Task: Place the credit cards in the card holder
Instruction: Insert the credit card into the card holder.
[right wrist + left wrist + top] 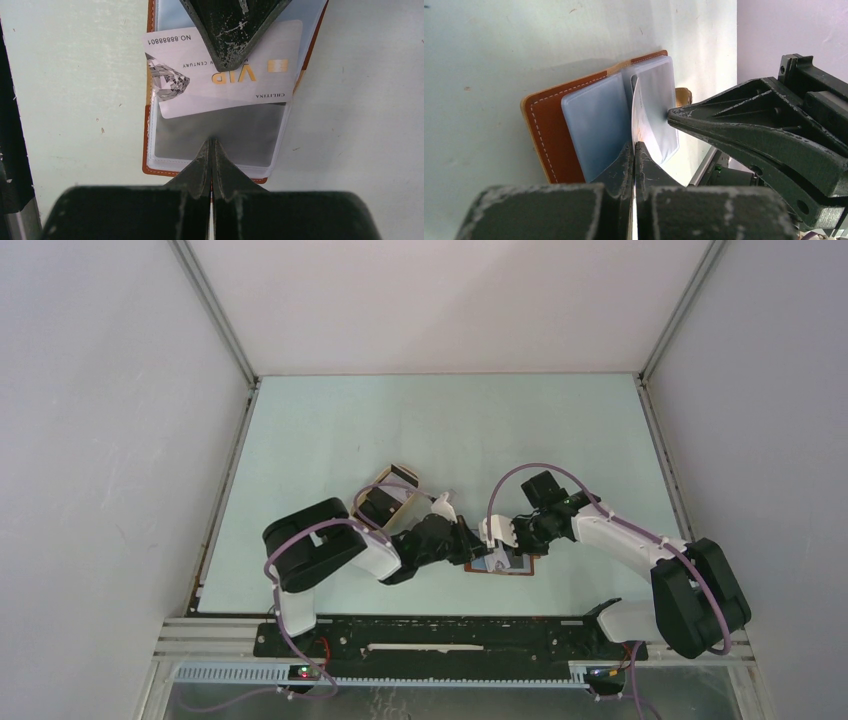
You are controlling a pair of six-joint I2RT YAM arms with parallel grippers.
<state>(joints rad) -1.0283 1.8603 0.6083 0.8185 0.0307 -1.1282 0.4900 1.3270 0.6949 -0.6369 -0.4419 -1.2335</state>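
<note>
The left gripper is closed on a silver-white plastic credit card with gold VIP lettering and a diamond picture, pinching it at one long edge. The card is held askew over the reddish-brown stitched leather card holder, which lies open and flat on the pale green table. From the left wrist the card shows edge-on and slightly bowed. Its free long edge meets the clear plastic sleeve inside the holder; whether it has entered a pocket cannot be told. The right gripper is closed with nothing between its fingers, and its tip rests against that sleeve just beside the card.

Edges and room: the card holder sits near the table's near edge, between the two arms, and both grippers crowd directly over it. Bare table extends beyond it and to either side, up to the white enclosure walls.

Containers: the sleeve pocket below the card shows a grey, see-through face. A tan tray stands left of and beyond the holder, partly hidden by the left arm; its contents cannot be made out.
</note>
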